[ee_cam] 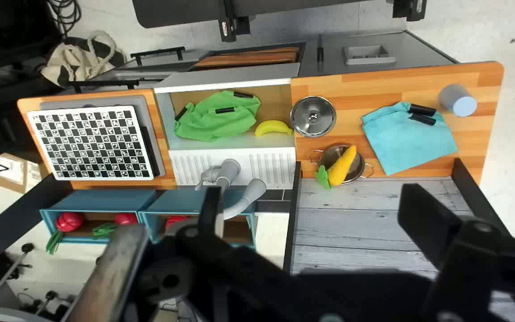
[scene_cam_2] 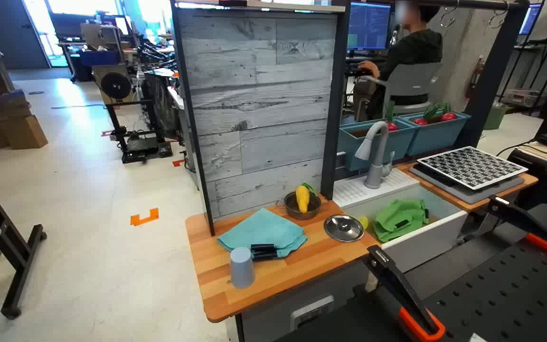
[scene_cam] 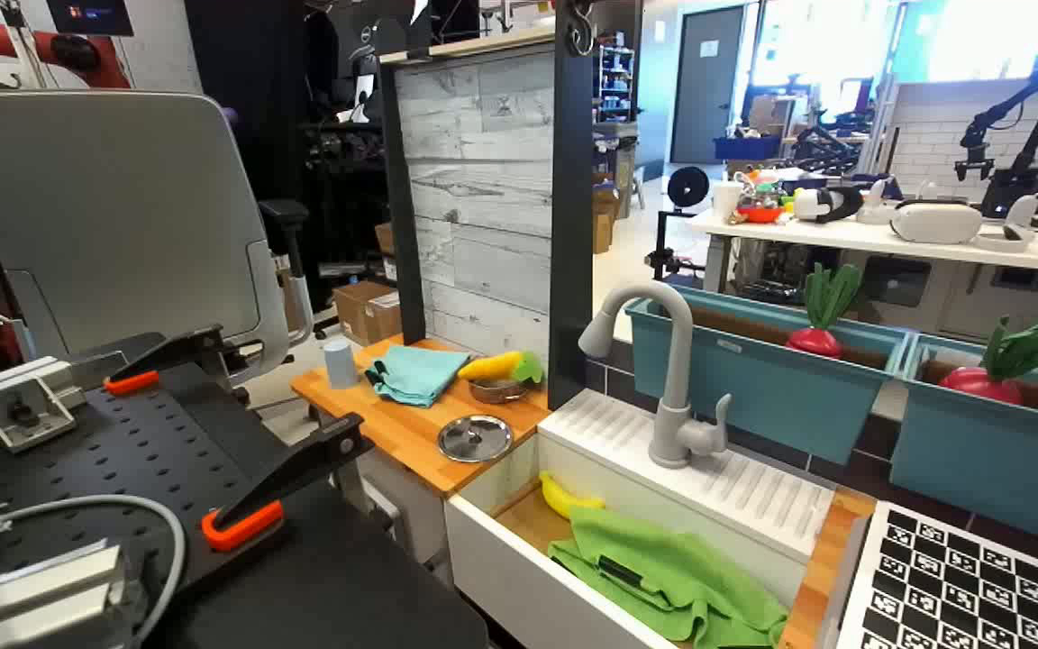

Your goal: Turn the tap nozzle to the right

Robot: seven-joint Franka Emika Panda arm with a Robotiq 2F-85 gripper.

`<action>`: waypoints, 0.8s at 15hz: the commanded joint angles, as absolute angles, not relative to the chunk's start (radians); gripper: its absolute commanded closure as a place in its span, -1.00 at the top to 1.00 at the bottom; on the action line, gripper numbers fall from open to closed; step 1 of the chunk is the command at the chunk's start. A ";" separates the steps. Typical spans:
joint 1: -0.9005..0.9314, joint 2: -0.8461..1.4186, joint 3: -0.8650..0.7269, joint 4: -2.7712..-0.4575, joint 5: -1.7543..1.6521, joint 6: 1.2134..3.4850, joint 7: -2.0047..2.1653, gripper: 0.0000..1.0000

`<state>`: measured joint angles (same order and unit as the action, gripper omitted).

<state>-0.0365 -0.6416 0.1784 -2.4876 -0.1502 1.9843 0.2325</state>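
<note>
Approach, presumably: black two-fingered gripper (ee_cam: pixel 312 200), spread wide; untouched matte-grey gooseneck tap nozzle (ee_cam: pixel 252 192) at its nine o'clock (wrist view); alignment should follow.

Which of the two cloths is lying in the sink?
The green cloth lies in the sink; the turquoise cloth is on the wooden counter, near the cup.

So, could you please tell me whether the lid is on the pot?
Off: the lid lies on the wooden counter, beside the uncovered pot.
</note>
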 commanded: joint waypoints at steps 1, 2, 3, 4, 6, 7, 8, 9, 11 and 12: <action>-0.021 -0.639 0.166 -2.483 -0.159 1.980 0.240 1.00; -0.021 -0.639 0.166 -2.482 -0.159 1.980 0.240 1.00; -0.021 -0.639 0.166 -2.481 -0.159 1.980 0.240 1.00; -0.021 -0.639 0.166 -2.481 -0.159 1.980 0.240 1.00; -0.021 -0.639 0.166 -2.481 -0.159 1.980 0.240 1.00; -0.021 -0.639 0.166 -2.481 -0.159 1.980 0.240 1.00; -0.021 -0.639 0.166 -2.481 -0.159 1.980 0.240 1.00; -0.021 -0.639 0.166 -2.481 -0.159 1.980 0.240 1.00; -0.037 -0.608 0.169 -2.472 -0.161 1.998 0.271 1.00; -0.039 -0.588 0.161 -2.476 -0.166 2.027 0.267 1.00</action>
